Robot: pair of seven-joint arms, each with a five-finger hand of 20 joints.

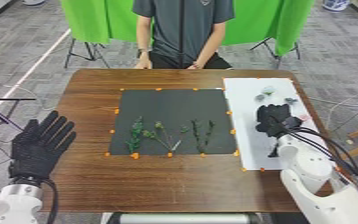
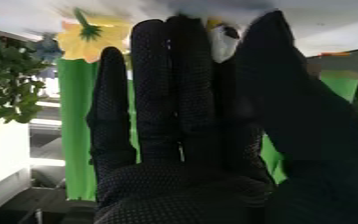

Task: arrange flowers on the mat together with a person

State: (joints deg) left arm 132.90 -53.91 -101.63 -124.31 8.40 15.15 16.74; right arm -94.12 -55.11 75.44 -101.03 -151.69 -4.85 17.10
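Over the white mat (image 1: 255, 135) is my right hand (image 1: 276, 120), palm down with its fingers pointing away; in the right wrist view the same hand (image 2: 180, 120) has straight fingers. A yellow flower (image 2: 91, 37) is beside its fingertips, and a white object (image 2: 223, 44) is partly hidden between the fingers and thumb. Farther up the white mat lie a white flower (image 1: 268, 90) and a greyish one (image 1: 290, 101); a pink one (image 1: 303, 117) is beside the hand. Green stems (image 1: 135, 135) and leafy sprigs (image 1: 204, 135) lie on the dark mat (image 1: 171, 107). My left hand (image 1: 40, 146) is open, left of the mat.
Orange markers (image 1: 135, 156) line the mats' edges on the brown table (image 1: 149, 182). In the right wrist view, green leaves (image 2: 11, 82) and a bluish flower (image 2: 47, 48) are beyond the hand. The white mat is close to the table's right edge.
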